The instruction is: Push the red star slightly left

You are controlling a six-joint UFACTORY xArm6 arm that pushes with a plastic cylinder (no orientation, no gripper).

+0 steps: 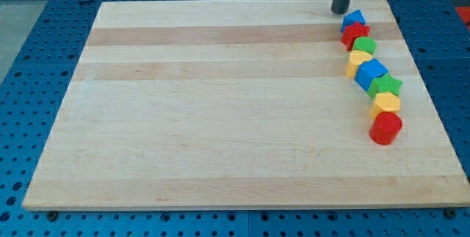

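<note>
The red star [355, 34] lies near the view's top right, second in a curved chain of touching blocks. A small blue block [353, 19] touches it above, and a green block [363, 45] touches it below. My tip [341, 11] stands just above and left of the blue block, close to the board's top edge, and a little above and left of the red star. It does not touch the star.
The chain continues down the right side: a yellow block [357, 62], a blue cube [371, 73], a green star [386, 85], a yellow hexagon [385, 104], and a red cylinder [385, 128]. The wooden board [220, 105] lies on a blue perforated table.
</note>
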